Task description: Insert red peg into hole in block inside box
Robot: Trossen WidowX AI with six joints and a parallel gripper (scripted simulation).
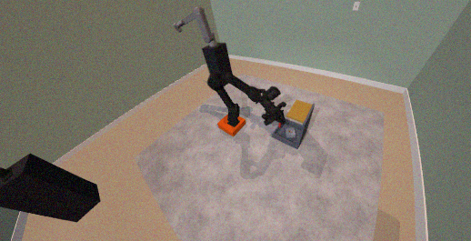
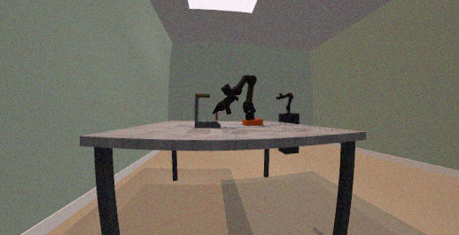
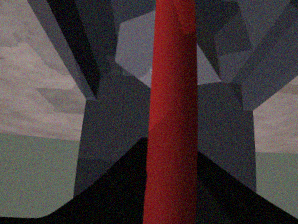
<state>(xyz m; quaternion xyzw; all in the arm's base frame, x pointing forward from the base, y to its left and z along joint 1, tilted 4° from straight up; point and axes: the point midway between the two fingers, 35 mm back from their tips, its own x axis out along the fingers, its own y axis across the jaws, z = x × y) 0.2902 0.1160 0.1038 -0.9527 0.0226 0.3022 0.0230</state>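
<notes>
The red peg (image 1: 280, 125) (image 2: 216, 116) (image 3: 174, 100) is held roughly upright in my gripper (image 1: 282, 121) (image 2: 216, 112) (image 3: 161, 149), which is shut on it. In the exterior view the peg hangs over the front part of the box (image 1: 287, 141) (image 2: 197, 109) (image 3: 115, 125), in front of the roof's edge and lower than the roof. The yellow-topped roof (image 1: 300, 110) (image 2: 203, 96) sticks out from the back wall. The pale block (image 1: 290, 132) (image 3: 135, 45) stands on the box floor. In the wrist view the peg crosses in front of the block, and its hole is hidden.
The arm's orange base (image 1: 232, 125) (image 2: 252, 122) stands on the table (image 1: 205, 180) (image 2: 133, 142), to the left of the box in the top view. The box's side walls (image 3: 65, 50) rise at both sides in the wrist view.
</notes>
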